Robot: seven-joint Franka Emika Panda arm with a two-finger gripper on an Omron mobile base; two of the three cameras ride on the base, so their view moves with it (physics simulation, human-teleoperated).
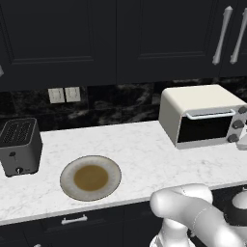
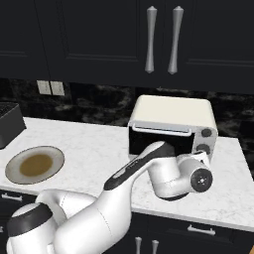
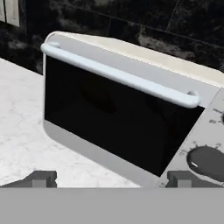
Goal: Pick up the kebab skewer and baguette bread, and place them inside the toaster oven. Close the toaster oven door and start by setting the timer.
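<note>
The two small dark finger tips of the gripper (image 3: 111,178) stand wide apart with nothing between them, low over the white marbled stone counter (image 3: 22,131). Directly ahead of the fingers, close, is the cream-white boxy toaster oven (image 3: 144,54). Its wide dark glass door (image 3: 109,118) with pale frame is shut, the pale horizontal bar handle (image 3: 118,74) running along its top edge. A dark round knob (image 3: 208,161) sits just beyond the right finger tip, on the oven's control side. Well off to the left of the fingers, on the same counter, lies a round pale plate with a brown centre (image 1: 90,178); no skewer or loaf can be made out on it. Farther left stands a dark grey two-slot toaster (image 1: 19,144). Behind all this runs a black marbled backsplash (image 1: 120,103).
</note>
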